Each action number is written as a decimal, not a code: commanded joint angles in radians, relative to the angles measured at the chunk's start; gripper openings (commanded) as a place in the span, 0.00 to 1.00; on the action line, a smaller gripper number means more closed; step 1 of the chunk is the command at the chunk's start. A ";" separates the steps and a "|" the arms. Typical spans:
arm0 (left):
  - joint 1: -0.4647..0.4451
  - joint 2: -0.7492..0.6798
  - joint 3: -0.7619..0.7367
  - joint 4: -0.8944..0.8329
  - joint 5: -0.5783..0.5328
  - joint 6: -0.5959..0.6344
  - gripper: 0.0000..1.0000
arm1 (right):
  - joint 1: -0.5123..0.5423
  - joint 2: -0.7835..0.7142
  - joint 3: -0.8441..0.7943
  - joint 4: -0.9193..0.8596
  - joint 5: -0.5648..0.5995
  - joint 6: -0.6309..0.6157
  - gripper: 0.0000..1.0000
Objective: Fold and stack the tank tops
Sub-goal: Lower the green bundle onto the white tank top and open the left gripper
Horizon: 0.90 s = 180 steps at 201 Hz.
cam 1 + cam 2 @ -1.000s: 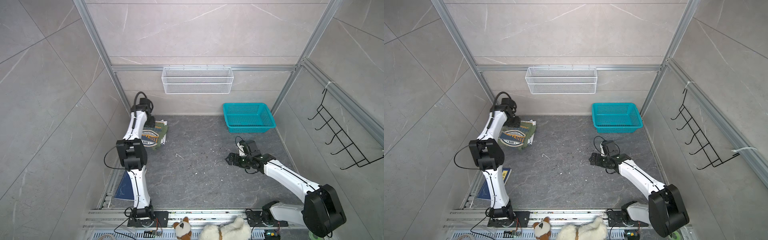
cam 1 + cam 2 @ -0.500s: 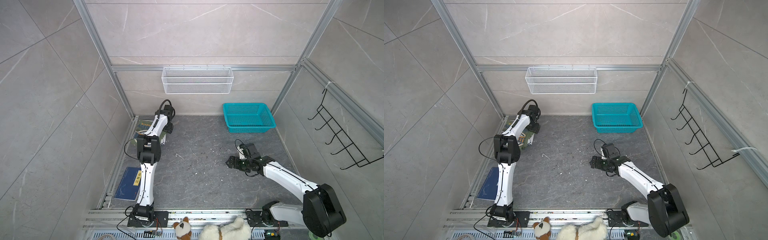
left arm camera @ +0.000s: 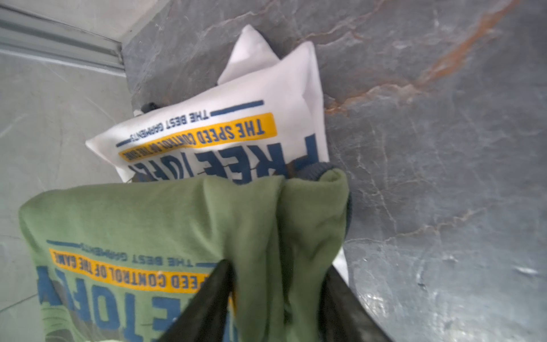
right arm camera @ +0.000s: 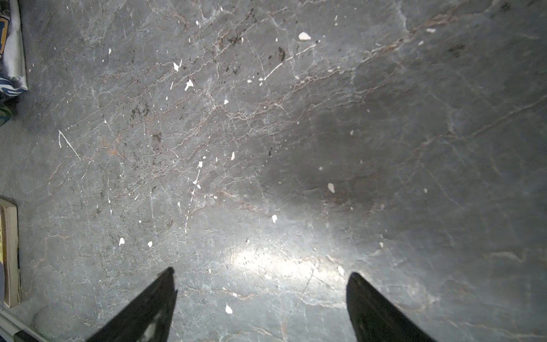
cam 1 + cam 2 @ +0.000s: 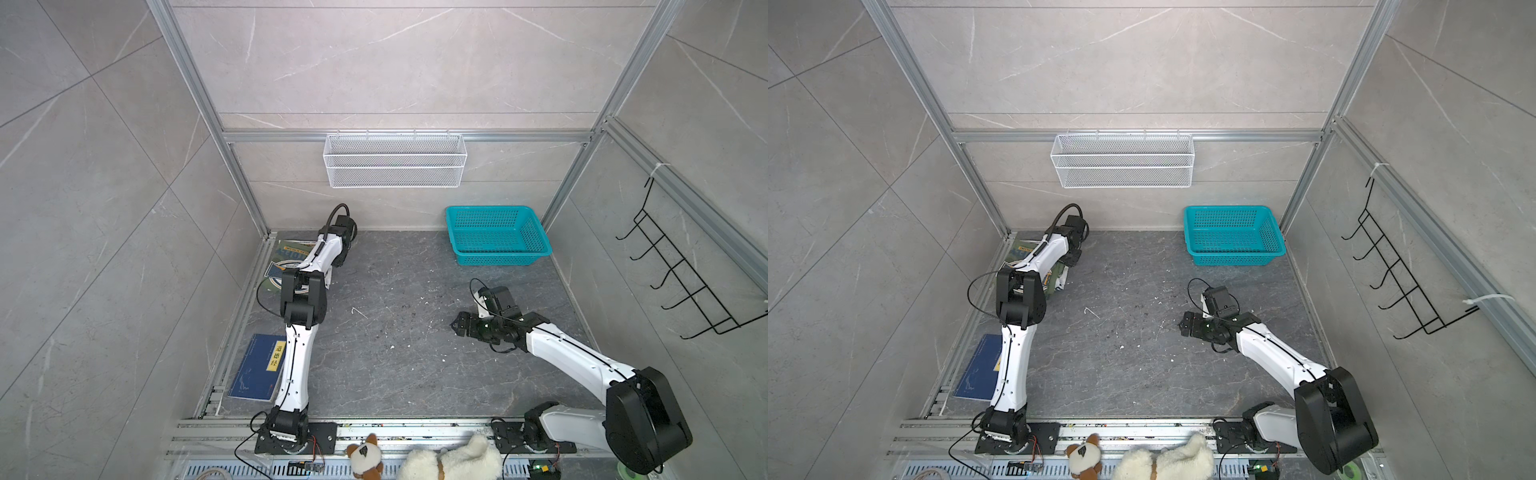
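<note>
The olive tank top overlapped the folded white tank top in the far left corner of the floor, by the wall. The left gripper pinched a bunched fold of the olive cloth between its fingers. The right gripper hung wide open, holding nothing, above the floor, well apart.

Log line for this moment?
left end effector: gripping green tank top | stack: green overlaps white tank top | right end effector: open above table

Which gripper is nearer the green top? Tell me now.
Left. The left gripper grips a bunched fold of the green top; the right gripper hangs open over the table, far away.
</note>
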<state>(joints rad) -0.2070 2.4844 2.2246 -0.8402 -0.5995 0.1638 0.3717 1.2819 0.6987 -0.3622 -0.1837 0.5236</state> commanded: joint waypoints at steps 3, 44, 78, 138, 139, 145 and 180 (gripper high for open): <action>0.006 -0.043 0.007 0.027 -0.029 0.020 0.36 | -0.002 0.016 -0.016 0.007 -0.012 0.012 0.91; 0.010 -0.045 0.020 0.017 -0.045 0.013 0.09 | -0.003 -0.003 -0.012 -0.008 -0.007 0.011 0.91; 0.013 -0.126 0.006 0.066 -0.073 0.028 0.01 | -0.003 -0.010 -0.008 -0.018 -0.002 0.007 0.91; 0.018 -0.211 0.077 0.108 -0.090 0.138 0.01 | -0.003 0.005 -0.008 -0.012 0.000 0.010 0.91; 0.018 -0.210 0.078 0.107 -0.090 0.139 0.01 | -0.003 0.005 -0.008 -0.012 0.000 0.009 0.91; 0.020 -0.205 0.093 0.102 -0.090 0.142 0.01 | -0.002 0.008 -0.008 -0.013 -0.002 0.009 0.91; 0.028 -0.164 0.110 0.109 -0.072 0.146 0.02 | -0.002 0.005 -0.004 -0.018 -0.002 0.007 0.91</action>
<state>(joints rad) -0.1860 2.3291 2.3100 -0.7589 -0.6712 0.2714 0.3717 1.2881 0.6933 -0.3626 -0.1837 0.5240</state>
